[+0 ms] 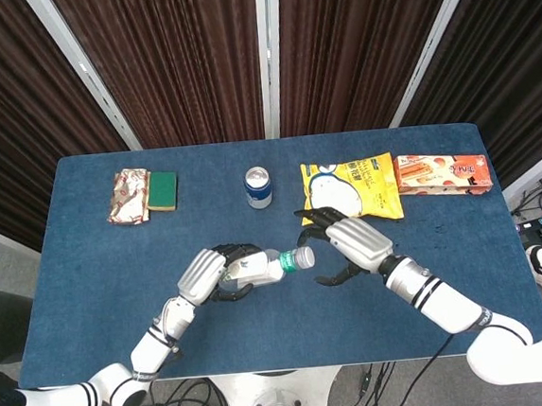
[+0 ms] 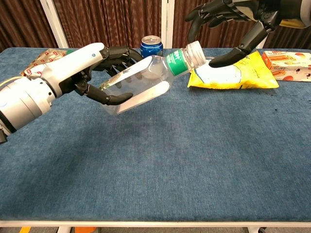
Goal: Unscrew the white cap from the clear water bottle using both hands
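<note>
Clear water bottle grasped by left robot hand, tilted so white cap meets released right robot hand at 2 o'clock.

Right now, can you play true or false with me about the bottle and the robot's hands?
1. The left hand holds the clear water bottle off the table. True.
2. The white cap is already off the bottle. False: it sits on the bottle's neck.
3. The right hand holds the cap tight. False: its fingers are spread around the cap without gripping it.
4. A blue can stands upright on the table. True.
5. The yellow snack bag lies on the left side of the table. False: it lies on the right, beside an orange packet.
</note>
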Robot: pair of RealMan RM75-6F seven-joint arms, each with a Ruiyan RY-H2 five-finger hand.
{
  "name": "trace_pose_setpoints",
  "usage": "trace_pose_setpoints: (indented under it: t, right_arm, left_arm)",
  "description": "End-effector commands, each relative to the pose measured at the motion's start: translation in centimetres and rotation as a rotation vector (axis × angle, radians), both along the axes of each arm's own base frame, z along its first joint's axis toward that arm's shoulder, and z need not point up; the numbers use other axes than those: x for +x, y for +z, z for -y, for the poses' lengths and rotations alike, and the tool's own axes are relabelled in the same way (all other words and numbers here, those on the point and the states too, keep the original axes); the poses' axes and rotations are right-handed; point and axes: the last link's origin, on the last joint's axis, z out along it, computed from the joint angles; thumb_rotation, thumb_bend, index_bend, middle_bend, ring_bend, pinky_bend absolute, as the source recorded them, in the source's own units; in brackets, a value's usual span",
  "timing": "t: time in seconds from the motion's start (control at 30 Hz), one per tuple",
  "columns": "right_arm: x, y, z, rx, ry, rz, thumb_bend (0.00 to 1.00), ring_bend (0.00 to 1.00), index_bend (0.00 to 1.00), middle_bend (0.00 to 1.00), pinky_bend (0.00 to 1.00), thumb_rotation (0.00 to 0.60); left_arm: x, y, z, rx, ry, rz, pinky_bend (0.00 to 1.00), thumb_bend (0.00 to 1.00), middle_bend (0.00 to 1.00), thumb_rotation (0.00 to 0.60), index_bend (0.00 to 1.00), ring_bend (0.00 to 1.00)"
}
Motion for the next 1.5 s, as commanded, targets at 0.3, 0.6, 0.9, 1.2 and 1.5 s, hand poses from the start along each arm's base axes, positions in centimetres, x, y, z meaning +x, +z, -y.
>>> trace_pose_setpoints:
  t: [0.3, 0.6, 0.9, 1.2, 1.5]
  right_arm:
    - [-1.1, -0.3, 0.1, 0.009, -0.029, -0.030, 0.13, 0.00, 0.31, 0.04, 0.00, 0.567]
    - [-0.4, -0.2, 0.0, 0.009, -0.011, -0.021, 0.13, 0.00, 0.31, 0.04, 0.00, 0.568]
    - [0.1, 0.0, -0.2, -0.001, 0.010, -0.011, 0.13, 0.00, 0.31, 0.04, 0.00, 0.567]
    - [-0.5, 0.1, 0.1, -0.018, -0.012, -0.010, 0.13, 0.00, 0.31, 0.04, 0.00, 0.566]
    - [-0.6, -0.4, -0.2, 0.009, -0.011, -0.025, 0.13, 0.00, 0.31, 0.04, 0.00, 0.567]
  left_arm:
    - [0.1, 0.4, -0.1, 0.009, -0.003, 0.010, 0.41, 0.45, 0.44, 0.600, 0.41, 0.35]
    - [0.1, 0.2, -0.1, 0.006, 0.001, 0.006, 0.41, 0.45, 0.44, 0.600, 0.41, 0.35]
    - [0.0, 0.1, -0.1, 0.001, 0.002, 0.002, 0.41, 0.45, 0.44, 0.600, 0.41, 0.35]
    - [0.2, 0.4, 0.0, 0.007, -0.008, 0.013, 0.41, 0.45, 0.44, 0.600, 0.41, 0.35]
    - [0.1, 0.3, -0.2, 0.005, -0.002, 0.005, 0.41, 0.45, 0.44, 0.600, 0.41, 0.35]
